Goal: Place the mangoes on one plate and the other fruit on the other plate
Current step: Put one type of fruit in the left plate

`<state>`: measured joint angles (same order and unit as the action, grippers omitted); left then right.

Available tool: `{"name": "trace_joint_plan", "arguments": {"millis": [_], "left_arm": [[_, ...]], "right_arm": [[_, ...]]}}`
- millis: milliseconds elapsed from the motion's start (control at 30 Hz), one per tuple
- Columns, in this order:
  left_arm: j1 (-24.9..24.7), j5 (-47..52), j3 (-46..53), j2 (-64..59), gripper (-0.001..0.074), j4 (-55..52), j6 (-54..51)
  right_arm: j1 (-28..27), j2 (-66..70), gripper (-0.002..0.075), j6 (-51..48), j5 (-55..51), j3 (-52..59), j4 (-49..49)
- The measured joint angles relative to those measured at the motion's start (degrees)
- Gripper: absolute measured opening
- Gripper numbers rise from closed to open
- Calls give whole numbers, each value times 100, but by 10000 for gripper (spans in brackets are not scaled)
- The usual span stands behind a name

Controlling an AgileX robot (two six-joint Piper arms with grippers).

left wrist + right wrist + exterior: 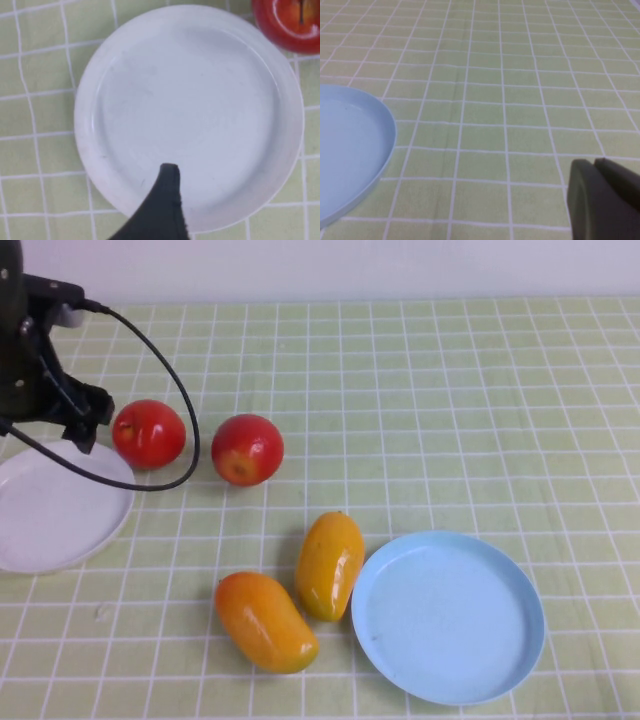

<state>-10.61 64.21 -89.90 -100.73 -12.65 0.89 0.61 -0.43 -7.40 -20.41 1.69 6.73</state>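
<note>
Four fruits lay loose on the desk (450, 390): two apples (148, 433) near the white plate (50, 515), two mangoes (329, 564) beside the blue plate (447, 616). The left gripper (75, 425) hung open over the white plate, probably about to grasp the nearest apple. The right gripper (605, 200), closed and empty, hung still near the blue plate.

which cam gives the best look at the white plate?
Left wrist view: the white plate fills the frame, most of the rim visible, nothing on it. High view shows it cut by the left edge, partly behind the left arm. Right wrist view misses it.
</note>
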Motion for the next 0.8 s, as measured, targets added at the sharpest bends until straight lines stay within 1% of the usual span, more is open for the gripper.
{"name": "trace_joint_plan", "arguments": {"millis": [67,133,233,367,467,567,633,800], "left_arm": [[36,-2,0,65,669,216,-1],[22,-86,0,120,669,679,-89],[-132,-473,0,149,669,1468,-632],[-590,-1329,0,-49,669,2323,-1314],[-891,-1674,-43,-394,669,2789,-1564],[-1014,-1587,-244,-852,669,2928,-1674],[-1018,-1456,-438,-1154,669,2841,-1653],[-1018,-1197,-911,-1435,669,2024,-1288]], "right_arm": [[0,0,-18,0,0,0,0],[0,0,-18,0,0,0,0],[0,0,-18,0,0,0,0],[0,0,-18,0,0,0,0],[0,0,-18,0,0,0,0],[0,0,-18,0,0,0,0],[0,0,-18,0,0,0,0],[0,0,-18,0,0,0,0]]}}
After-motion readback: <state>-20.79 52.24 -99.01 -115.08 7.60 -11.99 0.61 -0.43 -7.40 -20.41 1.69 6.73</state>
